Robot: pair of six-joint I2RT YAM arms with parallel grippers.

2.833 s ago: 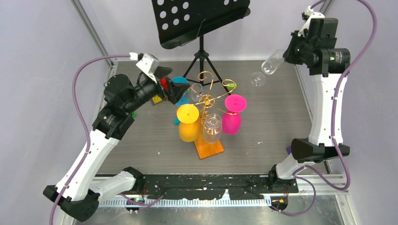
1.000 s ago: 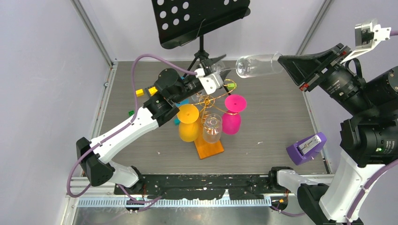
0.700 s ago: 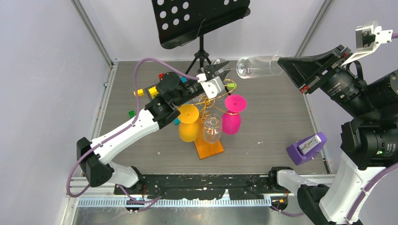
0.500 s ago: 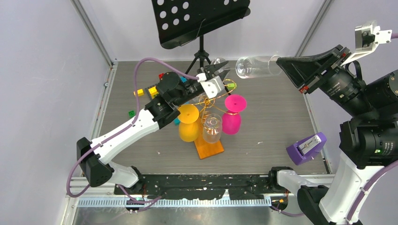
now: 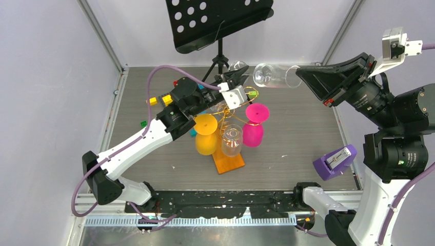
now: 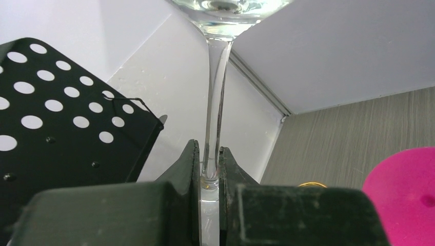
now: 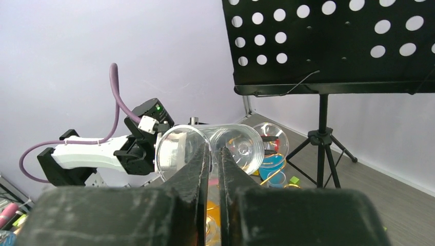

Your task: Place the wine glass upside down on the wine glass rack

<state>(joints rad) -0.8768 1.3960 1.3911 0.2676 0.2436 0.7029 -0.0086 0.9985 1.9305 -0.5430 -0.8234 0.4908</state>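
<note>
Left tool [image 6: 209, 156] clamped on wine glass [image 5: 270, 75] stem, bowl cropped in wrist view, right tool [image 7: 214, 151] pinched on rim, both arms held high, glass sideways near wine glass rack [image 5: 228, 110]

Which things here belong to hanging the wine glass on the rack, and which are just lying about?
For the job: wine glass, rack, left gripper, right gripper.

Not needed: music stand, purple device, yellow block, yellow glass, pink glass.
</note>
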